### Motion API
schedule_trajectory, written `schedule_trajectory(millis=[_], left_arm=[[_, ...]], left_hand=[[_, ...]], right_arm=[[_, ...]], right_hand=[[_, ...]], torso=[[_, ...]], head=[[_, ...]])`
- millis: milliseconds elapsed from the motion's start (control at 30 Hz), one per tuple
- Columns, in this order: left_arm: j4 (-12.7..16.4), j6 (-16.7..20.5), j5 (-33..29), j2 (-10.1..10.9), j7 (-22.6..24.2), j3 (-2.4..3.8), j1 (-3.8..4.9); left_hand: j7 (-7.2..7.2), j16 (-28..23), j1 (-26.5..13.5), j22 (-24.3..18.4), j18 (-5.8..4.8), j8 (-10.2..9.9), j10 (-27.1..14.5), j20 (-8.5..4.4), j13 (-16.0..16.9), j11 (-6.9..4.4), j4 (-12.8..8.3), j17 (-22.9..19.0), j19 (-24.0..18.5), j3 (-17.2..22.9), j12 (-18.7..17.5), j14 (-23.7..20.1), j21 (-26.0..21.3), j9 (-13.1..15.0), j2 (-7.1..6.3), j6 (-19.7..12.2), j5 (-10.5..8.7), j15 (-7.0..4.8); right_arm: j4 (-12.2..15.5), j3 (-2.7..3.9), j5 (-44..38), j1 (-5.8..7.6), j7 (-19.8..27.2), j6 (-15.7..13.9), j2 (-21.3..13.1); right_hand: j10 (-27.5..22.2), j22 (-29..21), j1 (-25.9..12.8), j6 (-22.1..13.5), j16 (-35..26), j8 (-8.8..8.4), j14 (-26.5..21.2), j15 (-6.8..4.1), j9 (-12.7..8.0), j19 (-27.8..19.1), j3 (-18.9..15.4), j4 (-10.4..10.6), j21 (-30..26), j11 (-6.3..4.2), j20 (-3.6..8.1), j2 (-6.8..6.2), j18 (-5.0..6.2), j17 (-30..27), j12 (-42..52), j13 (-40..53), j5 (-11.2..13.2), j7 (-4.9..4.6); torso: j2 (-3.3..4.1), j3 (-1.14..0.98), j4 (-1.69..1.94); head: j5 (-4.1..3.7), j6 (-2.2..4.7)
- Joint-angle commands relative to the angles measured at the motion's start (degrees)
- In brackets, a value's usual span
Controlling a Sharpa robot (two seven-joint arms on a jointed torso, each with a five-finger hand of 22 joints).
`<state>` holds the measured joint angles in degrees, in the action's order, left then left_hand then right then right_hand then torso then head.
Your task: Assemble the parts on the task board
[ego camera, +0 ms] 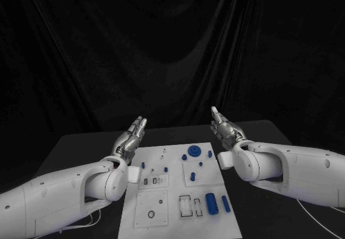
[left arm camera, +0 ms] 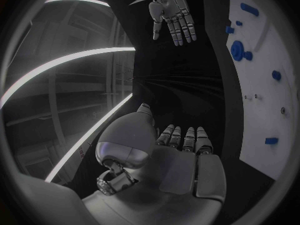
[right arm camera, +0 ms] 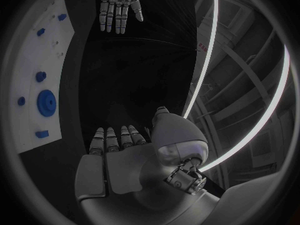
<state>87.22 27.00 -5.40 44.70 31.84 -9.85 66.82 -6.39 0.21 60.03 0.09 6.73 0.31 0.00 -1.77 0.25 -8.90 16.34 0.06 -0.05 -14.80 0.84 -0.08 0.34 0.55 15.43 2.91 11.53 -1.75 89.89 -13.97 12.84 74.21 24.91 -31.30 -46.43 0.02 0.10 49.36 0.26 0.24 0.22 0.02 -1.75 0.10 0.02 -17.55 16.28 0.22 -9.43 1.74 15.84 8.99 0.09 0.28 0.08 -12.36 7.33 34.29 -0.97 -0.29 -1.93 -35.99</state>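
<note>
Two silver hands, left hand (ego camera: 131, 135) and right hand (ego camera: 226, 130), are held open beside the white rectangular task board (ego camera: 169, 219), mid-frame.

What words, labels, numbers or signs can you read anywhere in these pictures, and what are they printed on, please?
No text can be read.
The task board carries outlines and blue parts but no lettering that shows.
In the right wrist view a small red mark sits on the room's structure, too small to read.

Arms I drive: glossy white shells, small dark screws.
Left hand (ego camera: 132, 135): silver, segmented.
Right hand (ego camera: 224, 128): silver, segmented.
</note>
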Motion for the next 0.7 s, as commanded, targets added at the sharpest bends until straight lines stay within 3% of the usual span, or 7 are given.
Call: schedule_trajectory(millis=[33, 300, 333, 433, 567, 633, 700], left_arm=[[-0.3, -11.1, -4.4, -0.2, 4.3, -0.86, 0.95], [-0.7, -15.2, -5.8, -0.2, 5.4, -2.41, 2.05], [-1.6, -17.4, -8.0, 0.4, 8.4, -2.42, 2.04], [-1.5, -17.6, -7.6, 0.7, 9.0, -2.42, 2.04], [-1.3, -17.4, -7.4, 1.2, 9.2, -2.42, 2.04], [-1.2, -17.0, -7.3, 1.4, 9.4, -2.42, 2.04], [-1.3, -16.7, -7.0, 1.6, 9.6, -2.42, 2.04]], left_hand=[[-0.54, -0.2, 1.9, -0.1, 0.78, 0.3, 0.0, -5.65, 0.1, -0.69, 0.3, -0.1, 0.0, -0.6, 0.3, 0.1, -0.3, 0.1, -0.30, 0.4, 0.22, -9.29], [-0.99, -0.2, 3.2, -0.1, 1.44, 0.4, 0.1, -5.23, 0.1, -1.12, 0.2, -0.1, 0.0, -0.8, 0.5, 0.1, -0.3, 0.2, -0.90, 1.0, 0.15, -9.53], [-1.05, -0.2, 3.5, -0.1, 1.57, 0.4, 0.1, -5.08, 0.1, -1.17, 0.2, -0.1, 0.0, -0.9, 0.6, 0.1, -0.3, 0.2, -0.99, 1.1, 0.18, -9.54], [-1.11, -0.2, 4.2, -0.1, 1.89, 0.5, 0.1, -4.71, 0.2, -1.21, 0.2, -0.1, 0.0, -0.9, 0.7, 0.1, -0.3, 0.2, -1.24, 1.4, 0.20, -9.49], [-1.03, -0.2, 4.8, -0.1, 2.17, 0.5, 0.1, -4.16, 0.2, -1.05, 0.3, -0.1, 0.0, -1.0, 0.9, 0.1, -0.3, 0.3, -1.39, 1.7, 0.28, -9.17], [-0.51, -0.2, 5.2, -0.1, 1.89, 0.6, 0.1, -2.97, 0.2, -0.45, 0.4, -0.1, 0.0, -1.2, 0.8, 0.1, -0.3, 0.4, -1.55, 2.4, 0.72, -7.57], [-0.52, -0.2, 5.4, -0.1, 2.02, 0.6, 0.1, -2.27, 0.2, -0.46, 0.3, -0.1, 0.0, -1.3, 0.9, 0.1, -0.3, 0.4, -1.66, 2.5, 0.93, -7.15]], right_arm=[[0.1, -0.21, 4.2, 0.38, -2.8, 5.0, -0.1], [0.1, -0.21, 4.2, 0.38, -2.8, 5.0, -0.1], [-1.0, -0.21, -0.7, 0.24, -2.9, 11.9, -1.5], [-1.0, -0.21, -1.1, 0.24, -2.9, 12.5, -1.6], [-1.3, -0.21, -2.1, 0.24, -3.0, 14.0, -1.7], [-1.5, -0.21, -4.0, 0.24, -3.1, 15.2, -1.9], [-1.7, -0.21, -6.2, 0.24, -3.0, 16.2, -2.0]], right_hand=[[0.2, -0.1, 2.8, 0.5, -0.2, 0.09, 0.0, -7.35, 0.2, 0.0, -1.1, 0.4, -0.2, 1.90, -0.36, 0.04, 1.15, -0.1, 0.2, 0.2, -0.5, -1.88], [0.2, -0.1, 3.1, 0.6, -0.2, 0.12, 0.0, -6.48, 0.2, 0.0, -1.3, 0.3, -0.2, 2.68, -1.29, -0.01, 1.17, -0.1, 0.3, 0.2, -0.3, -2.54], [0.2, -0.1, 3.1, 0.6, -0.2, 0.13, 0.0, -6.45, 0.2, 0.0, -1.3, 0.3, -0.2, 2.71, -1.31, -0.02, 1.17, -0.1, 0.3, 0.2, -0.3, -2.57], [0.2, -0.1, 3.4, 0.8, -0.2, 0.20, 0.0, -5.46, 0.2, 0.0, -1.4, 0.4, -0.2, 3.52, -2.13, -0.05, 1.20, -0.1, 0.5, 0.2, -0.3, -3.26], [0.2, -0.1, 3.8, 1.1, -0.2, 0.34, 0.0, -2.64, 0.3, 0.0, -1.5, 0.4, -0.2, 5.76, -4.05, -0.04, 1.29, -0.1, 0.7, 0.3, -0.3, -4.73], [0.2, -0.1, 4.5, 1.4, -0.2, 0.48, 0.0, 0.81, 0.4, 0.0, -1.5, 0.3, -0.2, 8.64, -6.85, -0.11, 1.00, -0.1, 0.8, 0.3, -0.4, -4.72], [0.2, -0.1, 5.1, 1.4, -0.2, 0.48, 0.0, 1.78, 0.4, 0.0, -1.3, 0.3, -0.2, 8.95, -7.65, -0.17, 0.92, -0.1, 0.8, 0.3, -0.9, -5.03]], torso=[[0.06, -0.03, -0.01], [0.06, -0.03, -0.01], [0.63, 0.29, -0.02], [0.54, 0.32, 0.00], [0.79, 0.24, 0.09], [0.82, 0.28, 0.18], [0.77, 0.32, 0.19]], head=[[0.00, 0.01], [0.00, 0.01], [0.07, 0.14], [0.18, -0.29], [0.02, -0.54], [0.02, -0.75], [0.16, -1.12]])
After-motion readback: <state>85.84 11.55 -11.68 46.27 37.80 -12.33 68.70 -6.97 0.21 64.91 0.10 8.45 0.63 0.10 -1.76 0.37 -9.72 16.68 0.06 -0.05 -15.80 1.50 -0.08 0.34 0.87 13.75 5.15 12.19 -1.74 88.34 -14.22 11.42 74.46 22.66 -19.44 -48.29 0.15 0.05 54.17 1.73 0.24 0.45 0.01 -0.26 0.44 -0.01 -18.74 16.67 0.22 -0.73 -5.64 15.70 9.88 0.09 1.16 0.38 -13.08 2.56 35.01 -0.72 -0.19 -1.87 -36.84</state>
